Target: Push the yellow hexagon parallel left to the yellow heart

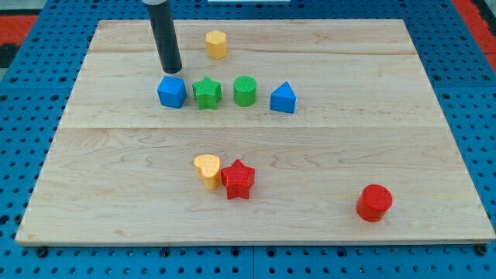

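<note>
The yellow hexagon (216,44) stands near the top of the wooden board, a little left of centre. The yellow heart (208,170) lies lower on the board, touching the red star (238,180) on its right. My tip (171,71) is at the end of the dark rod, just above the blue cube (171,92) and to the lower left of the yellow hexagon, apart from it.
A row runs across the board's middle: the blue cube, a green star (207,93), a green cylinder (245,91) and a blue triangular block (283,98). A red cylinder (374,202) stands at the lower right. The wooden board (387,139) rests on a blue pegboard.
</note>
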Action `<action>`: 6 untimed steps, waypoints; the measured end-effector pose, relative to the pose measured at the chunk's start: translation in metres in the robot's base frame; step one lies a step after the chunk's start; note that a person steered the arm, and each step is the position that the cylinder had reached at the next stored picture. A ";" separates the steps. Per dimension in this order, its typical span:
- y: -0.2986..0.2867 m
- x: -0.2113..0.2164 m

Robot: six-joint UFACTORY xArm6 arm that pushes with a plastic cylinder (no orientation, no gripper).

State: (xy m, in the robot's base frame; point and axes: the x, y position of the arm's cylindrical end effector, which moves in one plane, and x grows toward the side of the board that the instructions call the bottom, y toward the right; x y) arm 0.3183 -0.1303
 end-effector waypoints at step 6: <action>0.206 -0.063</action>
State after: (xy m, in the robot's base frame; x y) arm 0.2548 0.0755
